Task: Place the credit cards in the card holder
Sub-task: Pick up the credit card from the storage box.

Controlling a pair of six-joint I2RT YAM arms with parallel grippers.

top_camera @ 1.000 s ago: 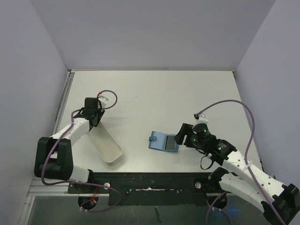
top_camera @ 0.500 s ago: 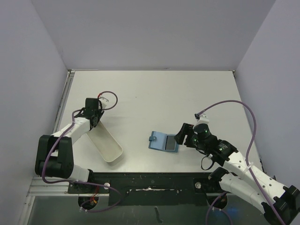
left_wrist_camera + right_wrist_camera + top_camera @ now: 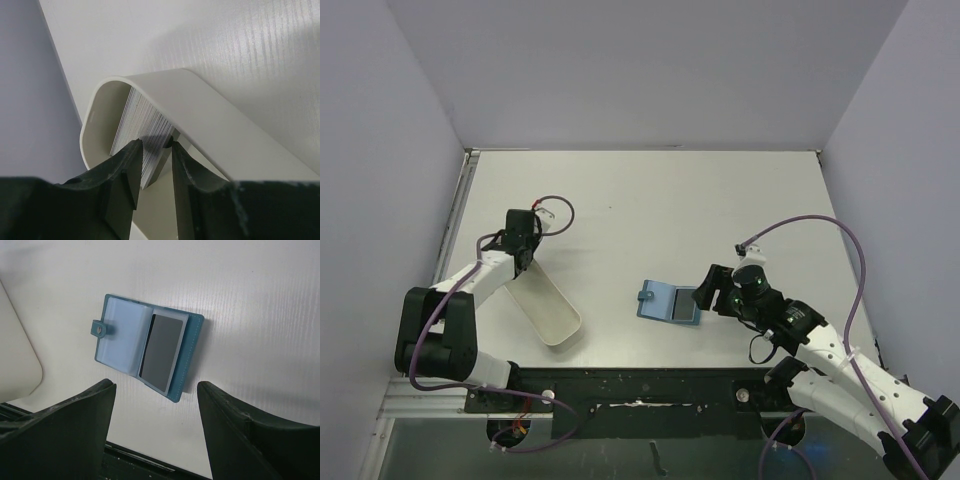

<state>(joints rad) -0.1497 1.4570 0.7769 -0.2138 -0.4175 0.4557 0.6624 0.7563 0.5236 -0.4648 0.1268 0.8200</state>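
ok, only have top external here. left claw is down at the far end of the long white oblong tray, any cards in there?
Observer: Yes. Left wrist view shows a stack of thin pale cards standing on edge in the rounded end of the long white oblong tray.
Operator: Left claw on them?
Observer: The left claw straddles part of the stack; cards fill the gap, but I can't tell if it is pinching.
Operator: Teal folding wallet ready?
Observer: Right wrist view: the teal folding wallet lies open, with one dark grey card in a clear sleeve.
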